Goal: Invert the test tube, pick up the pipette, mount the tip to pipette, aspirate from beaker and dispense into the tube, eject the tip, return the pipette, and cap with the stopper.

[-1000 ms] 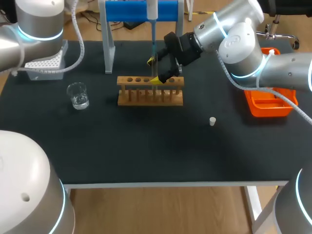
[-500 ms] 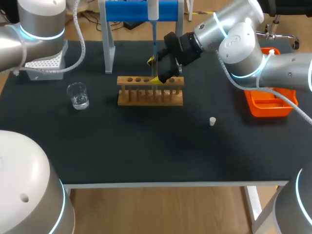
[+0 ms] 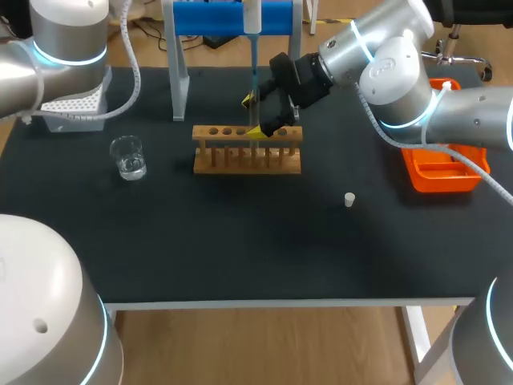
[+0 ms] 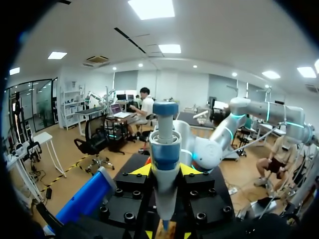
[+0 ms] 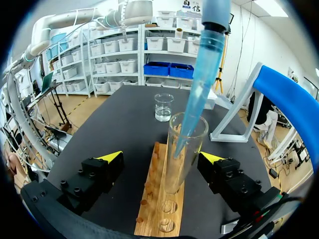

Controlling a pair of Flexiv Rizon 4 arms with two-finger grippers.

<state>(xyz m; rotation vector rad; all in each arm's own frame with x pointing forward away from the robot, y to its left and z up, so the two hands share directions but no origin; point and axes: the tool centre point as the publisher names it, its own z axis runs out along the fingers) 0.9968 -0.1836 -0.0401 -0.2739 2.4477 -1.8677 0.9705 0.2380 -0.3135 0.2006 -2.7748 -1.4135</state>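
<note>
**Pipette tip inside the test tube; left pincer clamped on the pipette, right pincer wide open around the tube**

The left gripper (image 4: 165,170) has the pipette (image 4: 164,149) upright between its two yellow-tipped fingers, which press on its barrel from either side; in the head view this pincer is out of sight, and only the pipette's white body shows at the far edge, in front of the blue stand (image 3: 216,18). The translucent blue pipette tip (image 5: 192,109) slants down into the mouth of the test tube (image 5: 179,159). The tube stands upright, open end up, in a hole of the wooden rack (image 3: 247,152), a little right of the rack's middle in the head view.

The right gripper (image 3: 252,116) sits low over the rack with its fingers spread far apart; the tube stands between them, nearer one finger, and touches neither, so this pincer holds nothing.

The beaker (image 3: 127,156), with a little clear liquid in it, stands on the black table (image 3: 240,249) well to the left of the rack; the small white stopper (image 3: 349,200) lies alone on the table, nearer than the rack and to its right. A white tip box (image 3: 76,104) sits at the far left by the left arm (image 3: 68,40); an orange tray (image 3: 445,172) lies at the right under the right arm (image 3: 385,56).
</note>
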